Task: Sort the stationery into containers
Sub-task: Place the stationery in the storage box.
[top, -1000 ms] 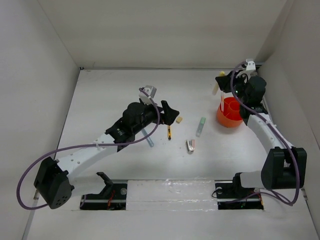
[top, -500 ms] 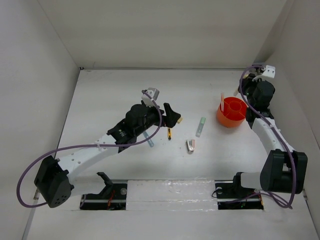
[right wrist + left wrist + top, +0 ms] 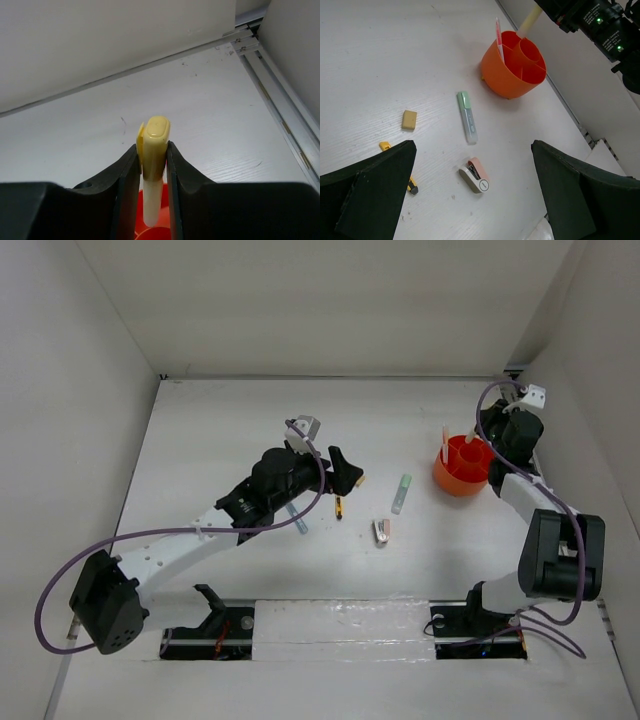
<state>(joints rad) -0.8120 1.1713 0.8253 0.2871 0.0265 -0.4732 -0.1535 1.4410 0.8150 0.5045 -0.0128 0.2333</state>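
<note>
Right end effector lowered; pinches rounded pale-yellow marker.

Tub was glossy orange plastic; marker smooth pale plastic with slight sheen — table matt white, faintly grained. Eraser looked matt, rubbery; highlighter translucent plastic.

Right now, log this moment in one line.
right gripper: shut on pale yellow marker, above orange tub | left gripper: open, near tan eraser
</note>
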